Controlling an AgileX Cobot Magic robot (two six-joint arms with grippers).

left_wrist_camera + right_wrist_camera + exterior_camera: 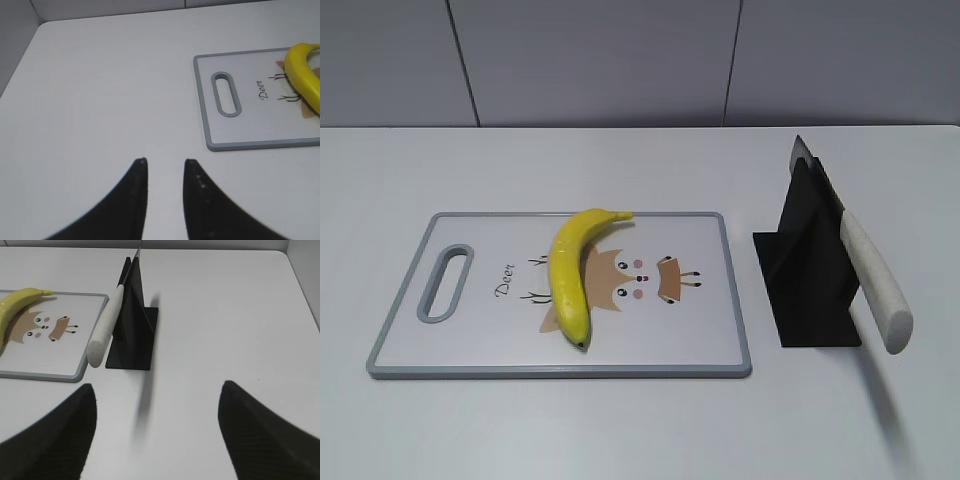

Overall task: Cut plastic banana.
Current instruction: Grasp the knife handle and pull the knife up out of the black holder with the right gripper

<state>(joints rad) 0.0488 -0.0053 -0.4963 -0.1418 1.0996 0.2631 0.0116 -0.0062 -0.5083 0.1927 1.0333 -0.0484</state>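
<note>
The plastic banana (574,272), bright yellow and curved, lies whole on the grey-rimmed cutting board (405,290) with a deer picture. It also shows in the left wrist view (304,75) and the right wrist view (15,305). A knife with a white handle (876,282) rests in a black stand (810,270) right of the board; its handle (106,327) points toward my right gripper. My left gripper (165,161) is open with a narrow gap, empty, over bare table left of the board. My right gripper (157,390) is wide open, empty, short of the stand. Neither gripper shows in the exterior view.
The white table (620,430) runs to a grey panelled wall (620,60) at the back. The board's handle slot (225,93) faces my left gripper. The table's left edge (20,60) is near the left arm.
</note>
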